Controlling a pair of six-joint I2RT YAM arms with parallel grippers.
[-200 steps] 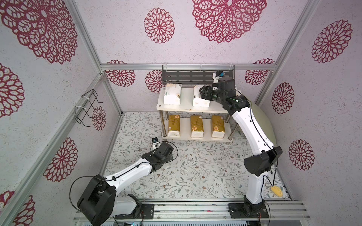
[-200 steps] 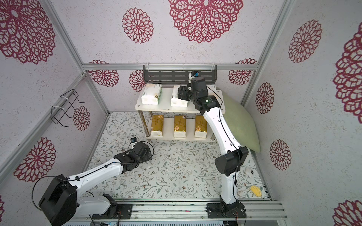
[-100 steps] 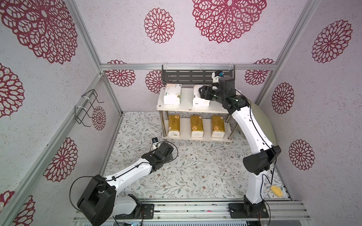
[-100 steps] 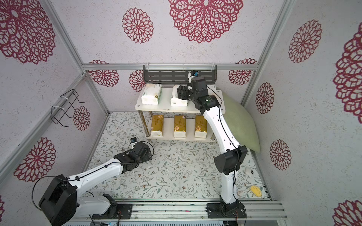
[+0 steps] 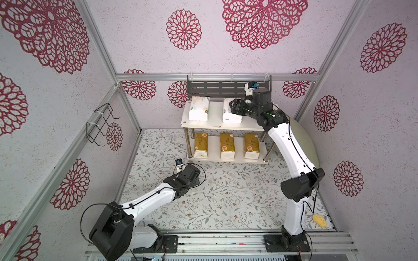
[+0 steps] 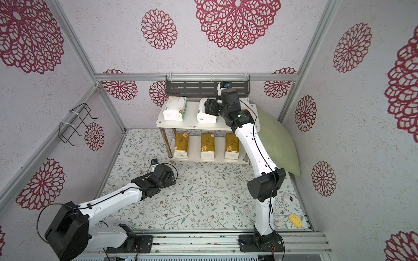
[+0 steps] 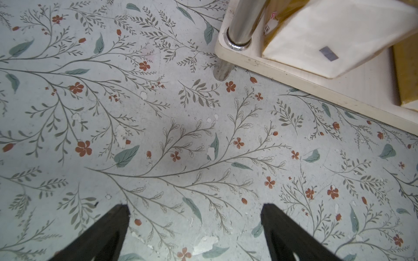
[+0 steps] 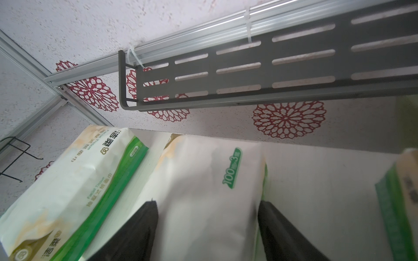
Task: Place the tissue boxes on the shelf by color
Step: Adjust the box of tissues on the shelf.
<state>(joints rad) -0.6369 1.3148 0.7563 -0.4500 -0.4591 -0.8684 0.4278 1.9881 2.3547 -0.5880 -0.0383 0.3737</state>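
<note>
Against a second ago I see almost no change: both arms and every pack sit where they were. My right end effector point(image 8: 208, 201) reaches in from 3 o'clock over the shelf point(image 5: 216, 114), above its top board. Its fingers point(image 8: 144, 228) flank the middle white tissue pack point(image 5: 226, 111), and I cannot tell whether they grip it or merely bracket it. Another white tissue pack point(image 5: 199, 108) lies at its 9 o'clock. A third white pack point(image 8: 404, 194) lies at its 3 o'clock, seen only from the right wrist. Three gold tissue packs point(image 5: 200, 144) point(image 5: 227, 145) point(image 5: 251, 144) sit in a row on the lower board. My left end effector point(image 7: 194, 208) hangs wide open and empty over the desk point(image 5: 226, 192) — at the shelf's 7 o'clock.
</note>
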